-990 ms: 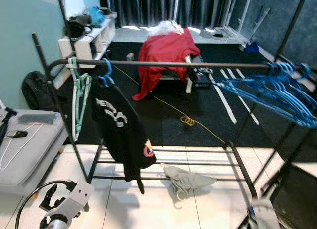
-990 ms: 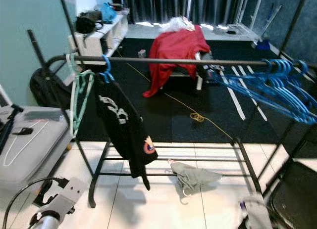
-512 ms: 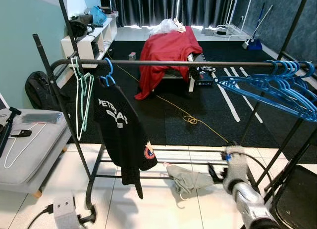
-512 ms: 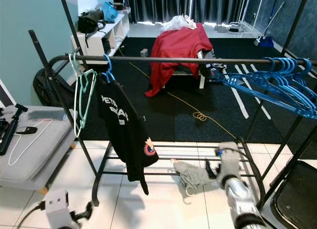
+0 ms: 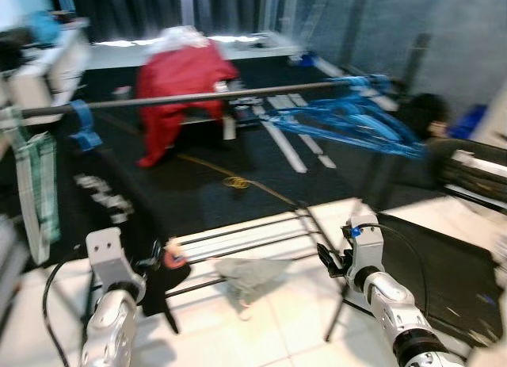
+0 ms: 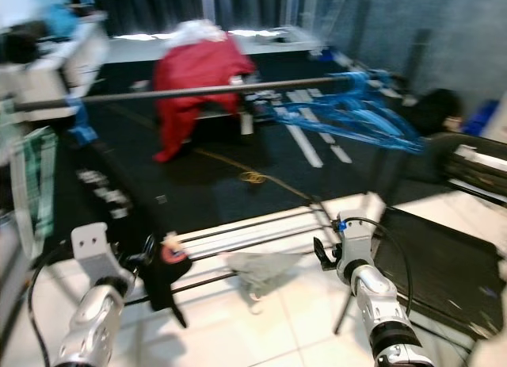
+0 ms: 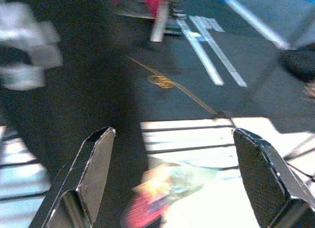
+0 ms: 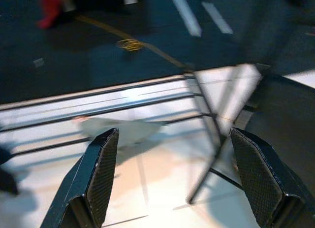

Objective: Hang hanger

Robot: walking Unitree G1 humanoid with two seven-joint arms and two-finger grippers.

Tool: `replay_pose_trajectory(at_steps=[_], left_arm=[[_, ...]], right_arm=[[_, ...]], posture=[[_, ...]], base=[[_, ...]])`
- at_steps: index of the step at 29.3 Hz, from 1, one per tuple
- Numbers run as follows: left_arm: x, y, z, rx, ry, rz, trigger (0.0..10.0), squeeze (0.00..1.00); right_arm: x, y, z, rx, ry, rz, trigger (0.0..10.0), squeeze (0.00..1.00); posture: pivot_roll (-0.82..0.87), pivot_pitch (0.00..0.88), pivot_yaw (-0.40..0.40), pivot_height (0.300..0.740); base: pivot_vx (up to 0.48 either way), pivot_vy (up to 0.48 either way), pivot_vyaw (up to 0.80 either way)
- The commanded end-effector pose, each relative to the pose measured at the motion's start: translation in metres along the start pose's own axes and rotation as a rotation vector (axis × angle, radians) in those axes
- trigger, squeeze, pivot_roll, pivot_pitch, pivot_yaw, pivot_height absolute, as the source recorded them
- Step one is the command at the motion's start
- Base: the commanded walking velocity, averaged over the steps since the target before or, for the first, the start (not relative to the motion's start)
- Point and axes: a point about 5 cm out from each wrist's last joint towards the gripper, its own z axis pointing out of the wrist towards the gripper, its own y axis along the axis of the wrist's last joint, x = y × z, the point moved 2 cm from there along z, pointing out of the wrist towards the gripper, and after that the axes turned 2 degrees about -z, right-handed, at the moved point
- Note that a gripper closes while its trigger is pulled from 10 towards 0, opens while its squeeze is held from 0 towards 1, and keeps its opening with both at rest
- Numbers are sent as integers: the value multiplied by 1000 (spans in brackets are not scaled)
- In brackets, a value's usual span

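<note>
A black clothes rail [image 5: 198,97] crosses the blurred eye views. A bunch of blue hangers [image 5: 348,121] hangs at its right end. At its left end hang a mint hanger [image 5: 36,185] and a blue hanger [image 5: 83,125] carrying a black T-shirt [image 5: 103,208]. My left gripper [image 7: 173,134] is open and empty, low in front of the shirt's hem. My right gripper [image 8: 174,134] is open and empty too, held low by the rack's right leg [image 5: 360,224], well below the hangers.
A grey cloth [image 5: 249,270] lies on the white tiles by the rack's bottom bars [image 8: 98,110]. A red cloth [image 5: 178,74] covers a seat on the dark carpet beyond, near a yellow cord [image 5: 234,181]. A black folding chair stands to the right.
The whole picture has swung to the left and blurred, so the camera moved. Both arms now reach forward low in the view; the left arm has come up.
</note>
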Motion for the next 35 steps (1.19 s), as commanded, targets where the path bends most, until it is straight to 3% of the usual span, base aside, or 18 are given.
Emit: replay_pose_trajectory(at_steps=[1, 6, 8, 11, 15, 16, 17, 18, 22, 25, 26, 27, 35], left_arm=[[0, 12, 5, -23, 29, -9, 10000, 0], [-3, 27, 9, -66, 52, -19, 10000, 0], [-2, 37, 11, -98, 84, 17, 10000, 0], [32, 91, 2, -299, 469, 191, 10000, 0], [40, 107, -1, -354, 541, 244, 10000, 0], [38, 113, -1, -373, 532, 240, 10000, 427], [37, 117, -1, -384, 525, 235, 10000, 427], [34, 122, 0, -403, 508, 242, 10000, 1000], [33, 128, 4, -411, 514, 265, 10000, 1000], [38, 122, 9, -362, 550, 284, 10000, 1000], [40, 118, 11, -342, 565, 301, 10000, 929], [39, 113, 13, -322, 557, 302, 10000, 0], [43, 93, 24, -208, 615, 339, 10000, 0]], right_arm=[[0, 5, 1, -4, 11, -17, 10000, 0], [-1, 8, 1, -13, 8, -28, 10000, 0], [-2, 10, 1, -19, 6, -30, 10000, 0], [-6, 15, 0, -36, -2, -44, 10000, 0], [-7, 16, -2, -43, -3, -43, 10000, 0], [-7, 16, -2, -47, 0, -38, 10000, 0], [-6, 16, -3, -50, 1, -34, 10000, 0], [-6, 16, -3, -53, 2, -31, 10000, 0], [-6, 17, -4, -57, 1, -29, 10000, 0], [-5, 17, -6, -60, 2, -29, 10000, 0], [-5, 16, -6, -61, 2, -28, 10000, 0], [-4, 16, -8, -62, 4, -28, 10000, 0], [2, 16, -14, -71, 30, -11, 10000, 0]], posture=[[-66, 0, -41, 740], [-72, 0, -40, 740], [-73, 0, -41, 740], [-88, 0, -35, 740], [-92, 0, -30, 740], [-92, 0, -27, 740], [-92, 0, -27, 740], [-93, 0, -25, 740], [-93, 0, -22, 740], [-96, 0, -16, 740], [-98, 0, -15, 740], [-97, 0, -15, 740], [-104, 21, -9, 740]], base=[[0, 0, -800], [0, 0, -800], [0, 0, 0], [0, 0, 0], [0, 0, 0], [0, 0, 0], [0, 0, 0], [0, 0, 0], [0, 0, 0], [0, 0, 0], [0, 0, 0], [0, 0, 0], [0, 0, 0]])
